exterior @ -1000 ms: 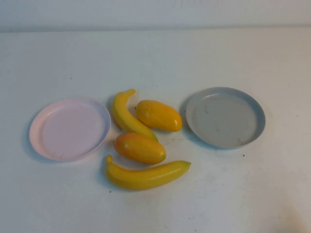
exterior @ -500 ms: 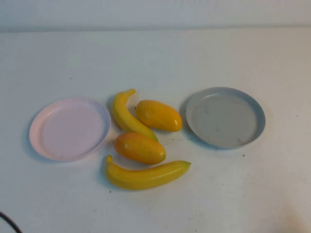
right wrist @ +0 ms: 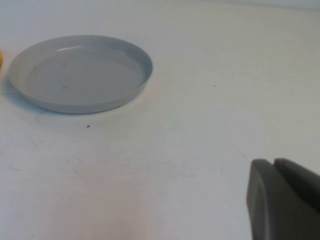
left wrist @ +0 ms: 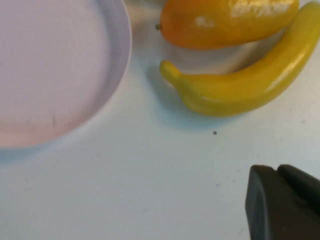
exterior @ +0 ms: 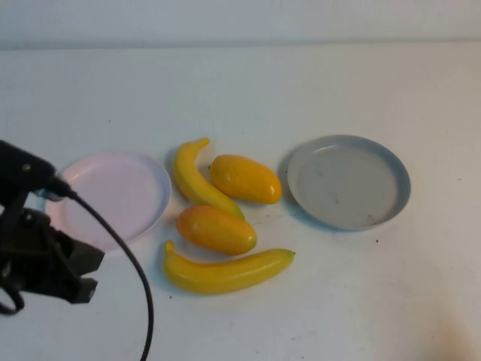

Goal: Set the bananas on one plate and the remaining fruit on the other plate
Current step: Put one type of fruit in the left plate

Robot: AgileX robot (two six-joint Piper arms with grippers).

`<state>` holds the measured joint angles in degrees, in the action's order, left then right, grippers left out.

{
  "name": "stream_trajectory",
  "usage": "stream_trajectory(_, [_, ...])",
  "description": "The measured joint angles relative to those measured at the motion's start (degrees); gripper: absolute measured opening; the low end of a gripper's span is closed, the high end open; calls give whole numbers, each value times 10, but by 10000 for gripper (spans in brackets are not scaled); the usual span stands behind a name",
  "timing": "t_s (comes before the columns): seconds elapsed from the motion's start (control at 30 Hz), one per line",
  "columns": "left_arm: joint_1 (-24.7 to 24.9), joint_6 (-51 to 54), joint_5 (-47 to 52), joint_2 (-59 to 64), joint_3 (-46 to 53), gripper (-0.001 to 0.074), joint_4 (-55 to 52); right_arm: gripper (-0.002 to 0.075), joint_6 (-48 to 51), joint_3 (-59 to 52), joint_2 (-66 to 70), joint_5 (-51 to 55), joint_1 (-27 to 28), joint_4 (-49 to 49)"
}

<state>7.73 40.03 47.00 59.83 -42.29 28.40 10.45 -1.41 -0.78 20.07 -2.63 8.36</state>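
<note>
At the table's [exterior: 316, 301] eight o'clock, my left gripper [left wrist: 280, 200], jaws clenched, has just arrived beside the pink plate [exterior: 109, 197]; fruit unsorted, right gripper [right wrist: 282, 197] clenched.

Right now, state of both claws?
Left claw: closed, empty, above the table beside the pink plate.
Right claw: closed, empty, over bare table near the grey plate.
</note>
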Motion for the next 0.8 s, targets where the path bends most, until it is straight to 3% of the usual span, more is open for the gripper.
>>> stream_trajectory(0.33, [16,293,117,253,-200,-5,79,-15,0,0,0,0,0,0])
stream_trajectory(0.6, [153,356,147,362,-356,8,-39,-15,0,0,0,0,0,0])
stream_trajectory(0.73, [195,359,166,417,-409,132,-79,-15,0,0,0,0,0,0])
stream_trajectory(0.8, [208,359,155,438,-423,271,-87,-15,0,0,0,0,0,0])
